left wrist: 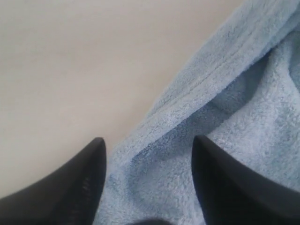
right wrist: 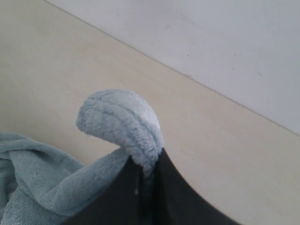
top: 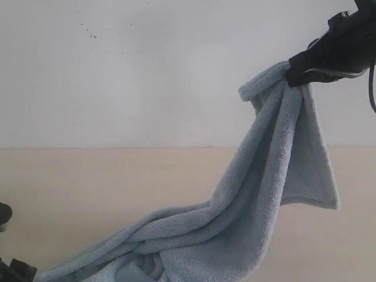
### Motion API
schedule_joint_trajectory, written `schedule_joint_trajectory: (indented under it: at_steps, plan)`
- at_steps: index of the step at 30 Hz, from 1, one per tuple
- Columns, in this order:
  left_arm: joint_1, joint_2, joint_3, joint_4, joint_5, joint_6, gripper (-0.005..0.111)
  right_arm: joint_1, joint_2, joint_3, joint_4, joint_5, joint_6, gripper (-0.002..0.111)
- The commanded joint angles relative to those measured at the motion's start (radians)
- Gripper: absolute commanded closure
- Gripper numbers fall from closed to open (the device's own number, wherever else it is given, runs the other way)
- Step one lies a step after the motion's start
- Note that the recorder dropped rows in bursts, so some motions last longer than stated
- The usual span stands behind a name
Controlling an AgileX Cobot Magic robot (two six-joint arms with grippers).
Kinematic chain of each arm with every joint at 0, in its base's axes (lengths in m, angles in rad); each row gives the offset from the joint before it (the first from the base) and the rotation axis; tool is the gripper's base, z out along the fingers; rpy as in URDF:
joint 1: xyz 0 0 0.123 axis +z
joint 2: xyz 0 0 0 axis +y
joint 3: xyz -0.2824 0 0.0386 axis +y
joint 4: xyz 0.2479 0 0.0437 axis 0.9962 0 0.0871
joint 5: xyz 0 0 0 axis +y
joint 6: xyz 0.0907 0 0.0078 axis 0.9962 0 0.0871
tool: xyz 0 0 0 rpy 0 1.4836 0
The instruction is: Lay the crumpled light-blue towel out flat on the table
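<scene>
Right gripper (top: 295,75): jaws clamped together on 1 corner of the towel (top: 258,194), which is held high above the surface (top: 88,188), in front of the white wall (top: 147,70). From that corner the towel hangs in a twisted drape, with its lower end bunched on the surface. Left gripper (left wrist: 149,154): jaws apart, low over the surface, with the towel's hemmed edge lying between them.

My right gripper (right wrist: 149,161) hides the towel (top: 264,188) corner it pinches; only a fold pokes out past the tips. Far below it, the towel's heaped end runs off the exterior view's edge. My left gripper (left wrist: 148,143) is nearly all cut off there (just dark bits show).
</scene>
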State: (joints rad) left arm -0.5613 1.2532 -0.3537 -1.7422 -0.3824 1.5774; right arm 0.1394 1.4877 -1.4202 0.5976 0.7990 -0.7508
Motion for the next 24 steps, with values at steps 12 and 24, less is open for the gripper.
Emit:
schedule_joint_trajectory:
  at_steps: [12,24]
  plan:
    - [0.040,-0.303,-0.048,0.224,0.955,-0.391,0.054,0.000,-0.012,0.001,0.046,-0.004,-0.017,0.108]
    - [0.040,-0.497,-0.281,2.130,1.256,-1.590,0.056,0.000,-0.012,0.001,0.074,0.017,-0.024,0.108]
